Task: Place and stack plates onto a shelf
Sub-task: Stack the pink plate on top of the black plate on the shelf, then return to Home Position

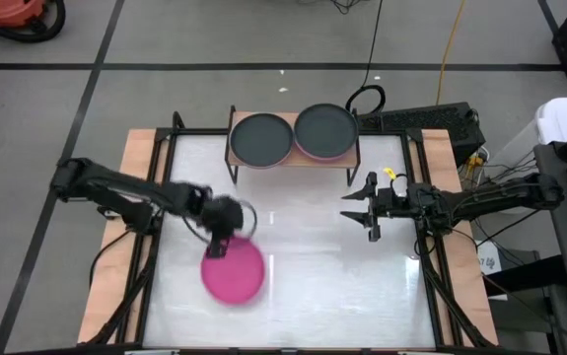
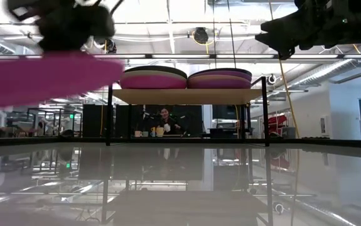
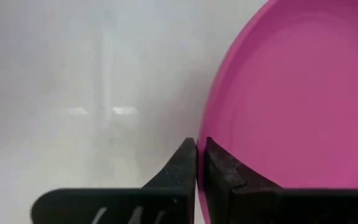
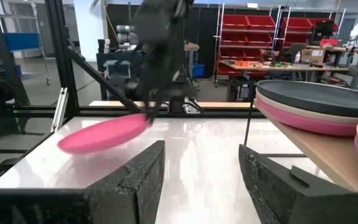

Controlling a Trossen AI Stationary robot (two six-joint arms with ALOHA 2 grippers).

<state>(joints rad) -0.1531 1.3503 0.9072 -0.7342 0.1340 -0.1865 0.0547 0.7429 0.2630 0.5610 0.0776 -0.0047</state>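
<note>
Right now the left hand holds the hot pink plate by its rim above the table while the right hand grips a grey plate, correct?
Not quite. The right hand is open and empty, as the right wrist view shows. The left hand does hold the hot pink plate by its rim.

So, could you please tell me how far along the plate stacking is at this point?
Mostly done: two stacks already sit side by side on the shelf. In hand: the left hand pinches the rim of a hot pink plate, lifted off the table. Left: setting that plate on a stack. The right hand waits open, empty, near the shelf.
</note>
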